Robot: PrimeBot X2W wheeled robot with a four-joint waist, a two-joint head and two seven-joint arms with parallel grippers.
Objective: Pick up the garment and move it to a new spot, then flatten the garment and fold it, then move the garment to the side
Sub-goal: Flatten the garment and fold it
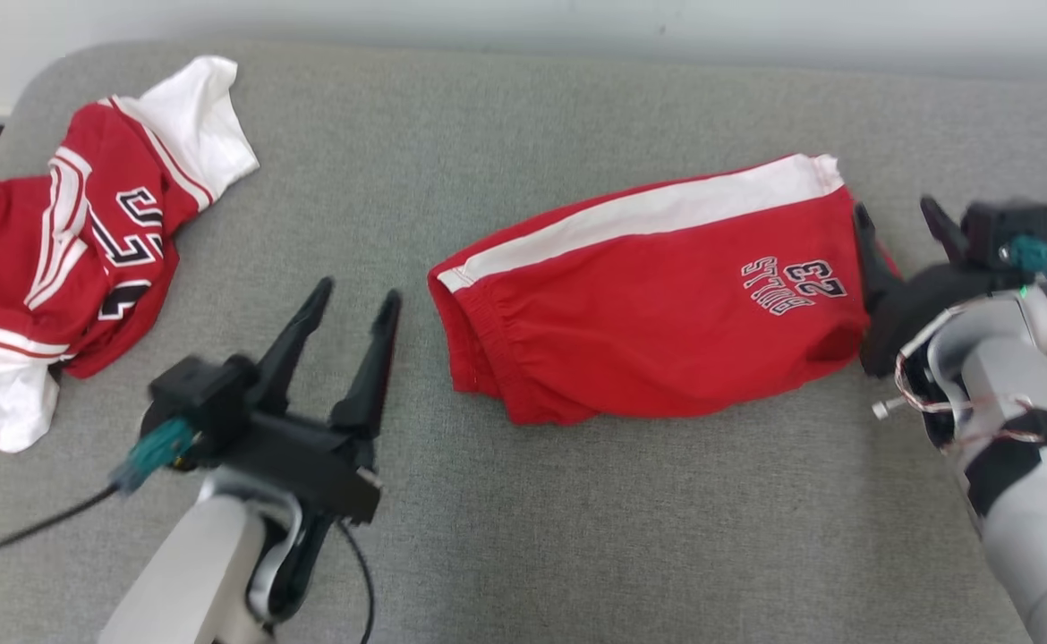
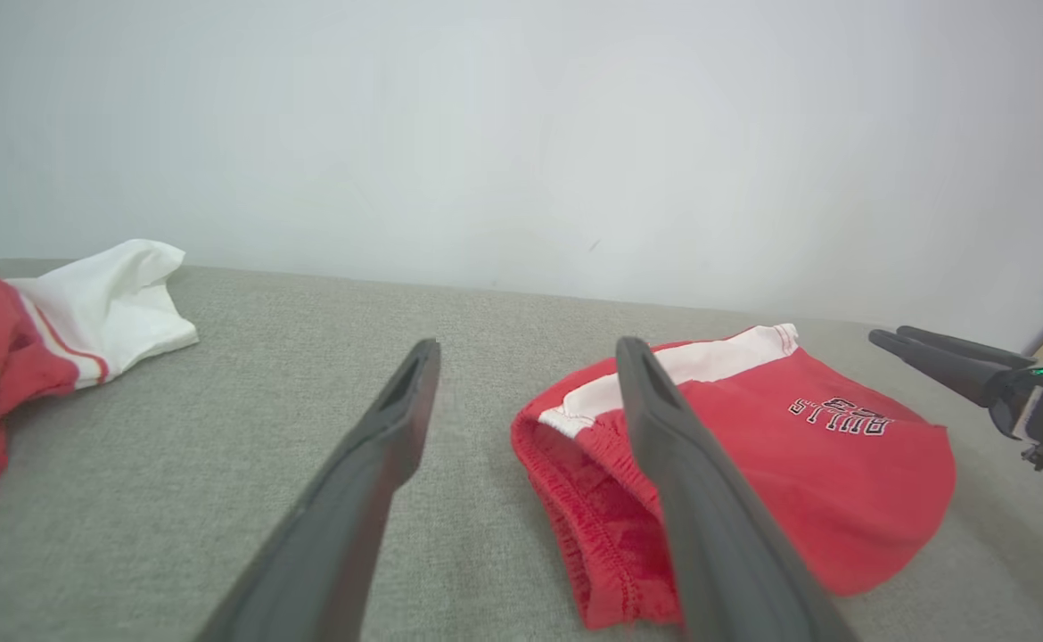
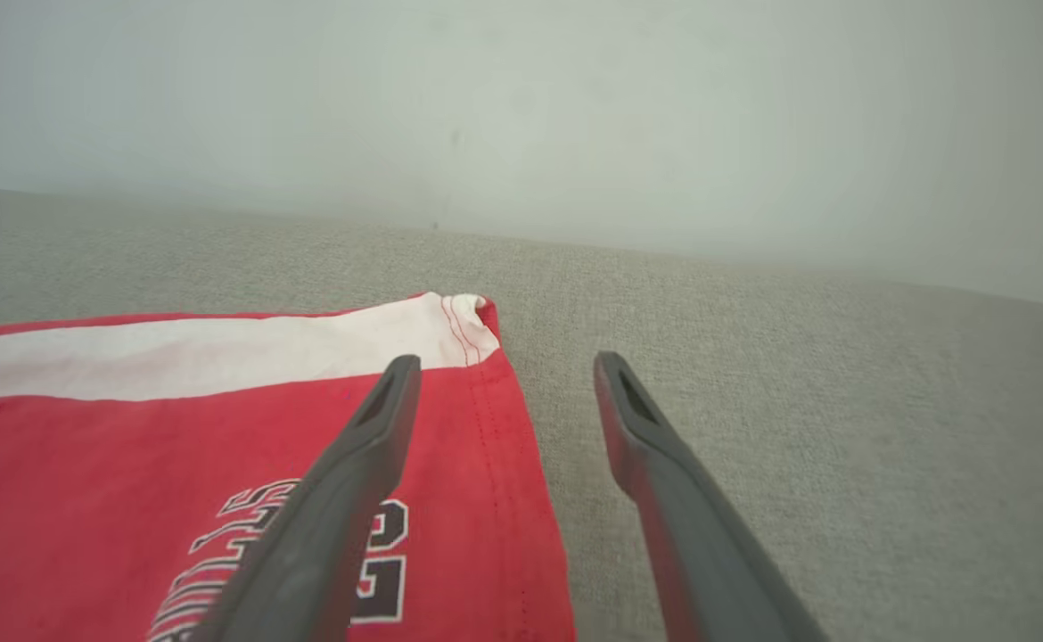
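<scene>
Lying folded mid-worktop [image 1: 577, 501]: red shorts [image 1: 658, 304] | L pincer [image 1: 356, 293] wide, empty, just beside waistband end, not touching | R pincer [image 1: 896, 207] wide, empty, at hem end; contact unclear | jersey [image 1: 58, 259] crumpled far left, well apart.

Left side: crumpled jersey [image 1: 67, 241] blocks the desk [image 1: 577, 537] corner.
Middle gap: bare strip between jersey and shorts [image 1: 667, 313], partly taken by the left hand [image 1: 356, 293].
Front: wide bare desk, open.
Back: clear strip up to the wall [image 1: 577, 22].
Right: right hand [image 1: 897, 210] crowds the shorts' hem.
</scene>
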